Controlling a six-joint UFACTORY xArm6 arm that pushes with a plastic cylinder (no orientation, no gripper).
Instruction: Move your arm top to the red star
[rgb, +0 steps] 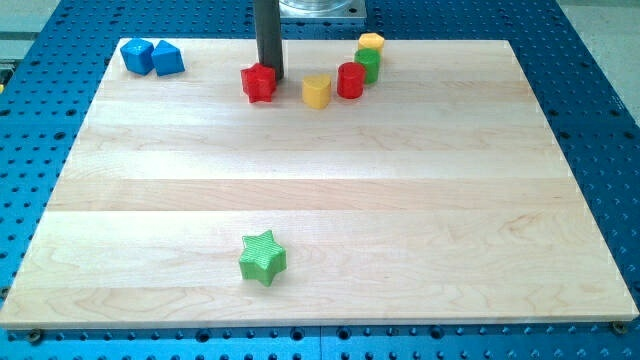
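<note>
The red star lies near the view's top, left of centre, on the wooden board. My tip comes down from the top edge and stands right at the star's upper right side, touching or nearly touching it.
A yellow block, a red cylinder-like block, a green block and a yellow block sit to the right of the tip. Two blue blocks lie at the top left. A green star lies near the bottom.
</note>
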